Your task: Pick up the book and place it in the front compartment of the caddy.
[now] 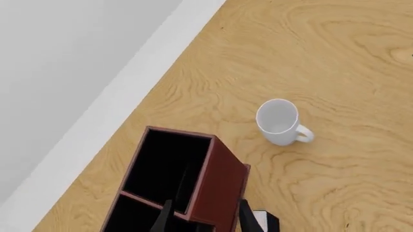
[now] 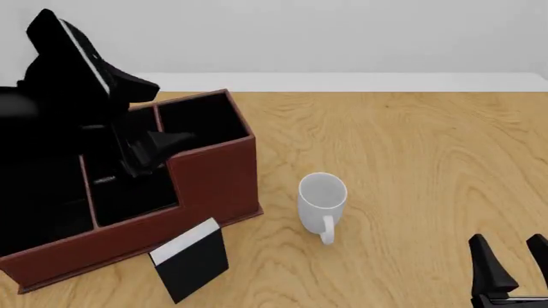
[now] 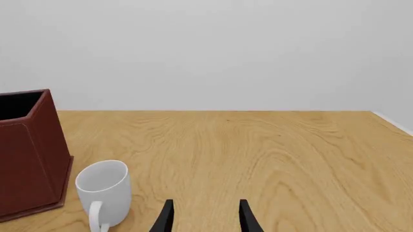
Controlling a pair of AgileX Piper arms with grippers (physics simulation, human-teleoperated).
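Book (image 2: 190,260) lies on the bench (image 2: 411,147) against the caddy (image 2: 214,176) front wall, ungrasped; left gripper (image 1: 202,217) hovers over the caddy, jaws apart and apparently empty, while right gripper (image 2: 510,262) idles parted near the mug (image 2: 322,197).

The pictures are bright and evenly lit, with soft light and no glare. Everything looks sharp, near and far, with no blur and no bending at the edges. Shadows are faint. The inside of the caddy (image 2: 214,173) is very dark, and the left arm (image 2: 60,83) at the upper left is so black its shape is hard to read.
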